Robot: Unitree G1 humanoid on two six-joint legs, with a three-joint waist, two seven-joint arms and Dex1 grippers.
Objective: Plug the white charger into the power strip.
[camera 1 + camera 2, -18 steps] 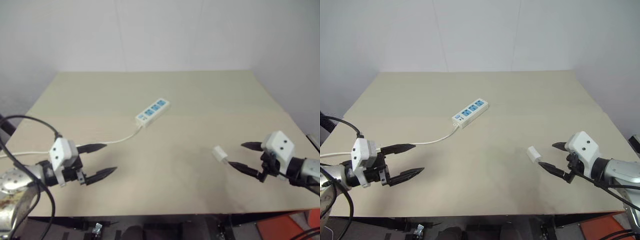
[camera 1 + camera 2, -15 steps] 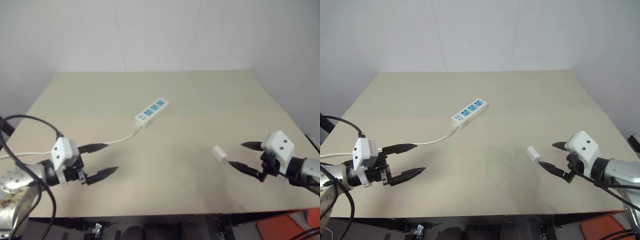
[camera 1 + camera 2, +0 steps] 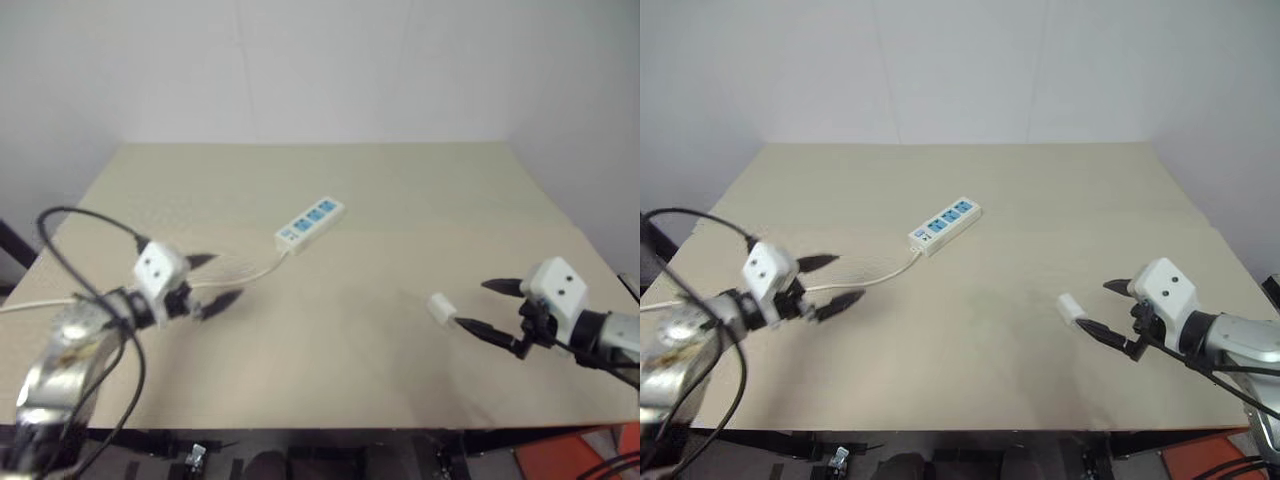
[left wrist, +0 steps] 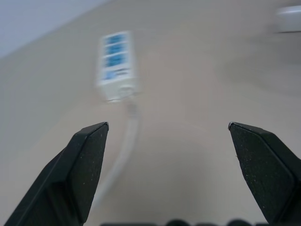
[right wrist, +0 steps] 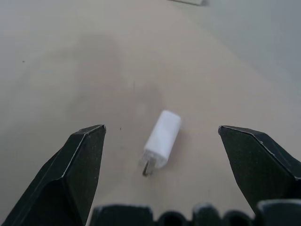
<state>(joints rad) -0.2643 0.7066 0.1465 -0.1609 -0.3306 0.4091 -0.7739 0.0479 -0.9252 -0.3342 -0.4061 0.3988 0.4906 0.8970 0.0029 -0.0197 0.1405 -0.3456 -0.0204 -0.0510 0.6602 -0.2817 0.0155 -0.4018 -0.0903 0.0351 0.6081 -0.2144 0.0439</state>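
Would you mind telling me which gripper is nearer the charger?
Right. The right gripper sits just beside the charger, fingers open toward it; the left gripper is far across the table, over the cord.

A beige table [image 3: 1040, 190] carries a white power strip [image 3: 944, 224] near its middle, its thin cord [image 3: 880, 277] trailing left. A white charger [image 3: 1071, 308] lies well right of the strip, nearer the front edge.

I count one white charger [image 3: 1071, 308], one power strip [image 3: 944, 224] with three blue sockets, and my two claws, left [image 3: 831, 282] and right [image 3: 1105, 307].
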